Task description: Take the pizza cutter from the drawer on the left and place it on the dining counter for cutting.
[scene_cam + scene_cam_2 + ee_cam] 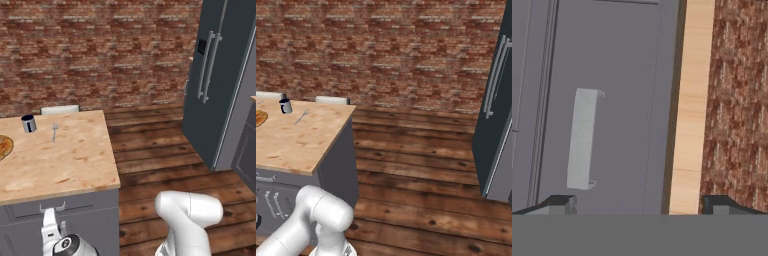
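Observation:
The dining counter (pixel 60 160) has a pale wood-grain top on a dark grey base, also seen in the right base view (pixel 296 140). Its drawer (pixel 75 209) sits shut just under the top, with a short silver bar handle (pixel 52 206). In the hand view, rolled sideways, the drawer front (pixel 622 125) and its handle (pixel 582 138) are close ahead, with the counter's edge (pixel 694 100) beside them. My gripper (pixel 640 205) is open, nothing between its fingertips (pixel 559 204). It hangs low, right in front of the drawer (pixel 49 216). The pizza cutter is hidden.
On the counter stand a dark cup (pixel 29 123), a fork (pixel 54 131) and a pizza (pixel 4 146) at the left edge. A stool back (pixel 60 109) shows behind it. A tall dark fridge (pixel 220 75) stands to the right across open wooden floor (pixel 160 150).

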